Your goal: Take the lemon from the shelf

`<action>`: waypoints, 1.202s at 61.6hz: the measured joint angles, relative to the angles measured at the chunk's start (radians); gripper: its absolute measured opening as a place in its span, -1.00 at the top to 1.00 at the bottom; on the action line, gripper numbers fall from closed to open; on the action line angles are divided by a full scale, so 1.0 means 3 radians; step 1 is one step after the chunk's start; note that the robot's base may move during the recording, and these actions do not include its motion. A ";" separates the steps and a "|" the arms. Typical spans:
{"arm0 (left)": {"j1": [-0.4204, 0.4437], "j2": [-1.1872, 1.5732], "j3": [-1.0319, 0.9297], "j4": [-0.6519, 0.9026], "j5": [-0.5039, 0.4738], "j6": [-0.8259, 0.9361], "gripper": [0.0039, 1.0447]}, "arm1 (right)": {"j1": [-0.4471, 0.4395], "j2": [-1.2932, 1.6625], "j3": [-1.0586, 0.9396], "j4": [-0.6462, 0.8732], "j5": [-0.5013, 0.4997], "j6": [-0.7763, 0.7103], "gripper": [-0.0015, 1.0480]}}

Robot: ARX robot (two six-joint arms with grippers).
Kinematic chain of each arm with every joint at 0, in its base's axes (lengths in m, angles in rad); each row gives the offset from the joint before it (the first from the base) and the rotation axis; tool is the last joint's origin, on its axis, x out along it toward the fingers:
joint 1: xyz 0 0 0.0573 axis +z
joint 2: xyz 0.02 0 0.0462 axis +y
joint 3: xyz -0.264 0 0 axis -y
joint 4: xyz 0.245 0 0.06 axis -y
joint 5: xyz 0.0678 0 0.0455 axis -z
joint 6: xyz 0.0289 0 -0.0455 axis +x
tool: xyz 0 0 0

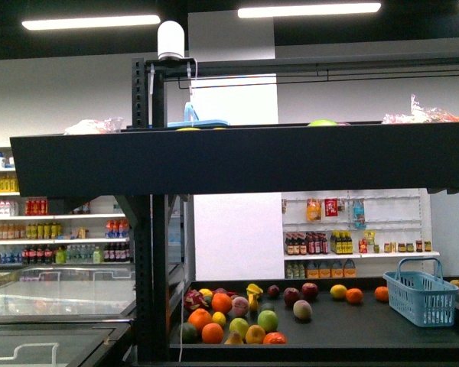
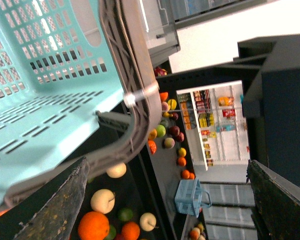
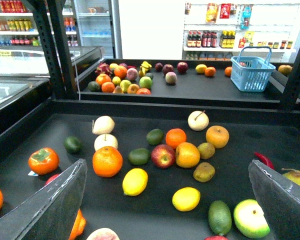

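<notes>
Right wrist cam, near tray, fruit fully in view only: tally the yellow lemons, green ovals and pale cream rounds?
Yellow lemons: 2
Green ovals: 4
Pale cream rounds: 3
Total: 9

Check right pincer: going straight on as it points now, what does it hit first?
Probably the red apple, centred ahead of the open right pincer; two lemons lie nearer, either side of that line. Depth unclear.
</notes>
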 joint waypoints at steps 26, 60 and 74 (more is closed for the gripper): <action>0.0048 0.0982 0.0711 0.0356 -0.0015 -0.0153 -0.85 | 0.0000 0.0000 0.0000 0.0000 0.0000 0.0000 -0.86; -0.0109 0.1130 0.0852 0.0228 -0.0196 0.0441 0.71 | 0.0000 0.0000 0.0000 0.0000 -0.0001 0.0000 -0.86; -0.0331 0.0590 0.0552 -0.0098 -0.0092 0.0791 0.73 | 0.0000 0.0000 0.0000 0.0000 -0.0001 0.0000 -0.86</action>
